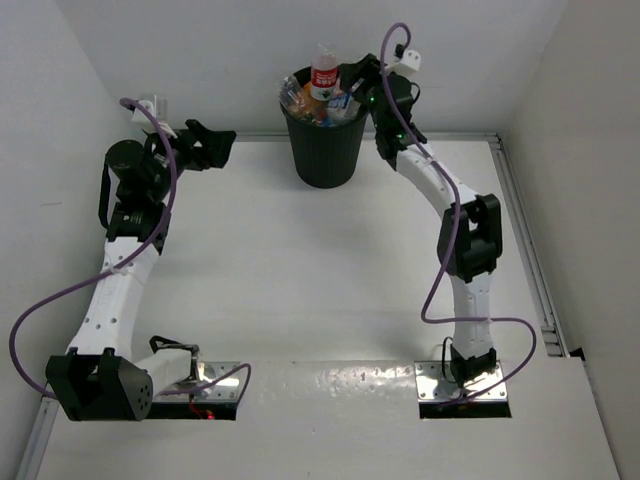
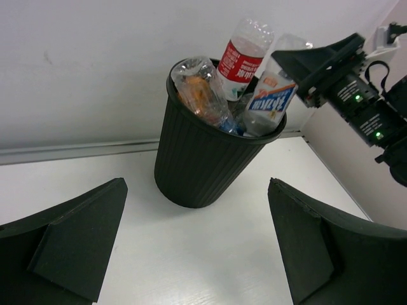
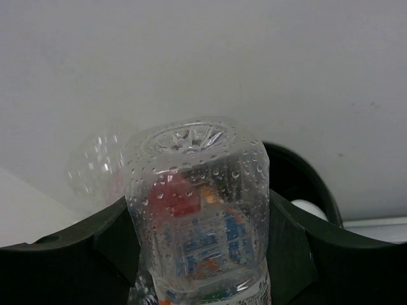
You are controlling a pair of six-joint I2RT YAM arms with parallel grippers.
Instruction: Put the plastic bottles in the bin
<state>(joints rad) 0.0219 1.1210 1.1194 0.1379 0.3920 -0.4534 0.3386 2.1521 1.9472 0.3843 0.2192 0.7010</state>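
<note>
left gripper (image 1: 212,144): fingers spread wide and empty; hovers left of the bin, well apart from it, facing it.
bin (image 1: 322,160): upright at the back of the table (image 1: 300,280), close to the back wall; heaped above the rim.
bottles in bin: several packed in; red-label bottle (image 1: 323,72) pokes highest, near upright; another clear one leans on the left rim.
blue-label bottle (image 2: 272,98): at the bin's right rim, long axis steep, cap end down among the others, base up and tilted right.
right gripper (image 1: 358,85): above the right rim, pinching the blue-label bottle near its base; the right wrist view shows a finger on each side. The grip looks closed, but actual contact is hard to confirm.
key relation: the bottle slants down and left from the right gripper, cap end already inside the rim line, so letting go should drop it in.
nearer arm: right, by far.
edges: wall just behind the bin; the full heap leaves little depth, so the bottle may tip out to the right.
open room: no loose bottles visible on the table; the path up and back toward the right base looks free.
</note>
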